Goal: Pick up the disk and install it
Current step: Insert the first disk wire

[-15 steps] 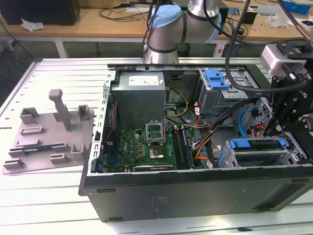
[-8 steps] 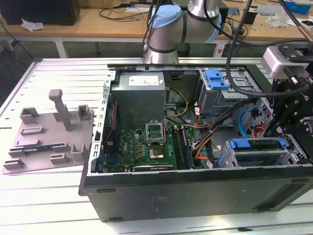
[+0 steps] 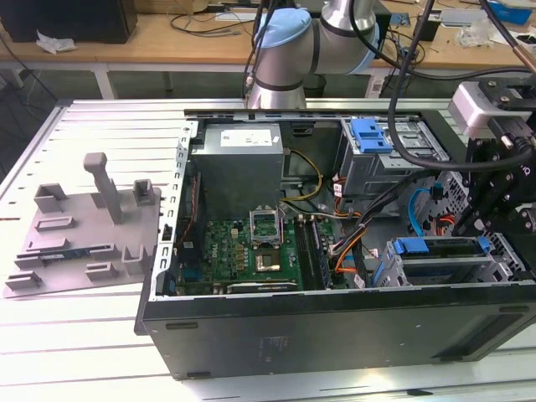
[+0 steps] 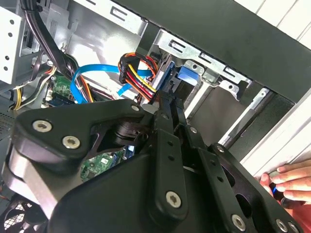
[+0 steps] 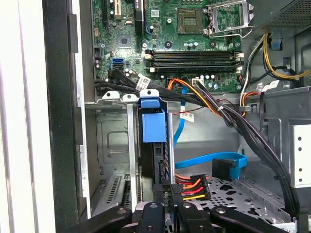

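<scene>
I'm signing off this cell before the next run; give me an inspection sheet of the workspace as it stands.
Surface: white slatted table carrying the open computer case.
Job's things: disk standing on edge in the drive cage.
Clutter: grey moulded tray beside the case.
Grippers: gripper close over the disk; contact unclear.
Cables: blue data cable and power bundle near the disk.
Surroundings: a person's hand beside the case; cluttered bench behind.

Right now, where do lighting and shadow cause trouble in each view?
Exterior view: the near wall of the case is dark. Second wrist view: the black hand is one dark mass. First wrist view: the table glares white.
</scene>
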You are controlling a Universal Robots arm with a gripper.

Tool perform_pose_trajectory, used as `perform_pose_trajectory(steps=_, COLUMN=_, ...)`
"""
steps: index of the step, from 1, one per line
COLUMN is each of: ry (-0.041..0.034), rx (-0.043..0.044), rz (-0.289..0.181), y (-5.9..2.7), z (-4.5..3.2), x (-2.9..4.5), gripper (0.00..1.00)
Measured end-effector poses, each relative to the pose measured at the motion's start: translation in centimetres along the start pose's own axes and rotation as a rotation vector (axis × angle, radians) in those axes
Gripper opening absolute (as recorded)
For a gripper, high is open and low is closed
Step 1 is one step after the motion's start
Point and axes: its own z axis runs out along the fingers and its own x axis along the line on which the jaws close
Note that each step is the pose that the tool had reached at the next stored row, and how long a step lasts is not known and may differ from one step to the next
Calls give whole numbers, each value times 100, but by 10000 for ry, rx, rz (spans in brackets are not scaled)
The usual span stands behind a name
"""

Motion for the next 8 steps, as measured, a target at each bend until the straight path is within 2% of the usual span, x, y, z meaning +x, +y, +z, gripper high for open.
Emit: perform_pose_trajectory(steps=8, ry=0, rx=-2, rz=-25, y=0, z=0, x=0, gripper=17)
